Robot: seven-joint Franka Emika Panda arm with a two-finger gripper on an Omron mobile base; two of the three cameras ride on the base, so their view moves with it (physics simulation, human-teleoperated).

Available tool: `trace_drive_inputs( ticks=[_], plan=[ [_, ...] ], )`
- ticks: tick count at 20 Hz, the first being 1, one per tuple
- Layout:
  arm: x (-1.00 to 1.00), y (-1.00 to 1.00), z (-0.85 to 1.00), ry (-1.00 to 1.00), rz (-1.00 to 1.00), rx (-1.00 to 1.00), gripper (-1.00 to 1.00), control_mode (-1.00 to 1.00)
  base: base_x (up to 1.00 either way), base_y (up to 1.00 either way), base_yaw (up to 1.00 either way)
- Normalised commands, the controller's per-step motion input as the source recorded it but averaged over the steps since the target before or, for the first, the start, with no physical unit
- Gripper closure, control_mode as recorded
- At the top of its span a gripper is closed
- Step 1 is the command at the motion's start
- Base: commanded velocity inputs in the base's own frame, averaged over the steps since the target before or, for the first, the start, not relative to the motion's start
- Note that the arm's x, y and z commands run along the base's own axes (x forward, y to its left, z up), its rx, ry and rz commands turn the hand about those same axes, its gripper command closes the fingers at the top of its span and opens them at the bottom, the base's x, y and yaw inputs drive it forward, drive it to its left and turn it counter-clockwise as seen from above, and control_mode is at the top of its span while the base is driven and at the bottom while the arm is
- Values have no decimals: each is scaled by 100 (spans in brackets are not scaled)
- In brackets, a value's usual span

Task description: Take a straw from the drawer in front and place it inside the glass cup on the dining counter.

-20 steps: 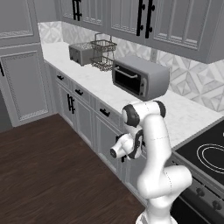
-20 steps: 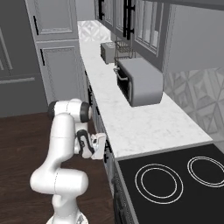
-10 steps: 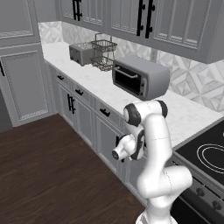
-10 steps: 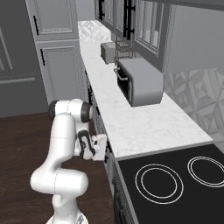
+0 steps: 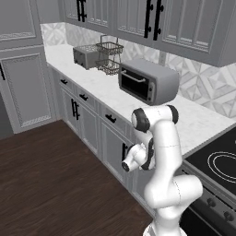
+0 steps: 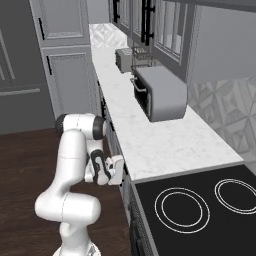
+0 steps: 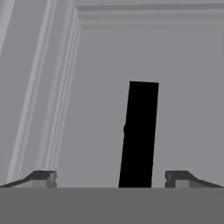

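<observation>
My gripper [image 7: 109,177] is open and held close against the grey framed front of the drawer [image 7: 87,109]. The drawer's black bar handle [image 7: 140,131] stands between my two fingertips [image 7: 41,177], and neither tip touches it. The drawer is shut. From the left base the gripper [image 5: 125,152] sits low, under the edge of the worktop, pointing at the cabinet fronts. The right base view has the gripper [image 6: 120,172] just left of the worktop edge. The straw is hidden, and the glass cup and the dining counter are out of view.
A grey toaster oven [image 5: 147,83] stands on the white marble worktop [image 5: 198,122], with a toaster [image 5: 85,57] and a wire basket [image 5: 109,57] further along. A black cooktop [image 6: 195,207] lies to my right. Dark wood floor [image 5: 50,179] spreads behind and to the left.
</observation>
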Motion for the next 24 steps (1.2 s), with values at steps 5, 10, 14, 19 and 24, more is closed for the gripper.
trace_drive_inputs(
  ticks=[5, 10, 14, 19, 24],
  plan=[
    [21, 0, 0, 0, 0, 4, 100, -100, 0, 0, 0],
    [-16, 12, 0, 0, 0, 2, 100, -100, 0, 0, 0],
    [-51, 68, 1, 0, 0, 0, 100, -100, 0, 0, 0],
    [-72, 100, 2, 0, 0, 0, 100, -100, 0, 0, 0],
    [-70, 100, 9, 3, 0, 0, 100, -100, 0, 0, 0]
  ],
)
